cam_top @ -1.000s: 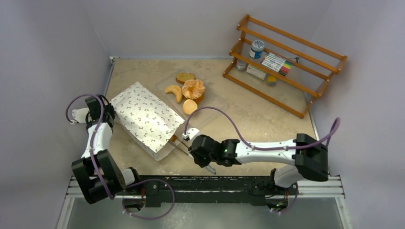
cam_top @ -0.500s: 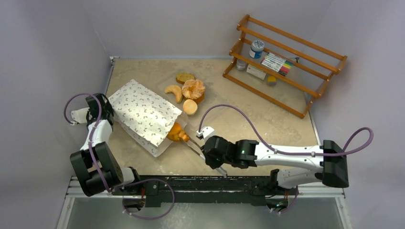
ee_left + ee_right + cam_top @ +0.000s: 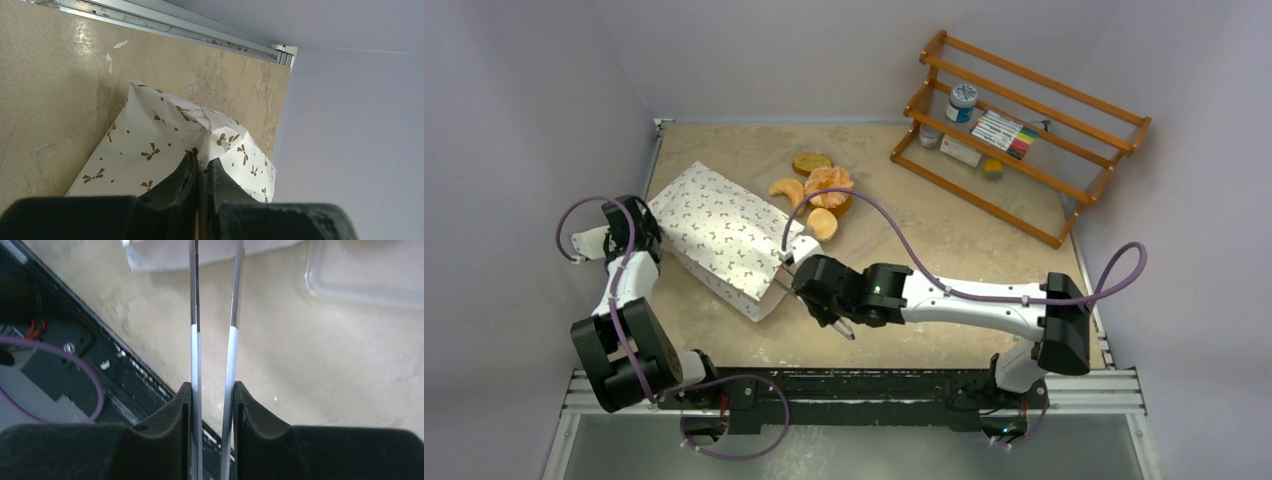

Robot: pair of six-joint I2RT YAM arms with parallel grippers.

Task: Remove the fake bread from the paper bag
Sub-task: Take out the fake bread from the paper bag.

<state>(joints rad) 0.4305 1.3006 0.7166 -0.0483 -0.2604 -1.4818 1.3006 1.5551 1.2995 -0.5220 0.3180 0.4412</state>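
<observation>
Found left fingers (image 3: 182,175) clenched on the closed far end of the bag (image 3: 719,235). Found right fingers (image 3: 255,410) grasping tongs (image 3: 195,315), tips at the bag mouth — contents not visible. Counted four pieces of bread (image 3: 828,186) out, just beyond the bag on a tray (image 3: 365,275). Judged step: drawing out bread gripped in the tongs. Next — draw it clear of the bag.

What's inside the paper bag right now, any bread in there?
Nothing inside the paper bag shows: its paper covers the interior in every view. The tongs in the right gripper point at its open end, tips out of sight. Several pastries lie outside, beside it.
</observation>
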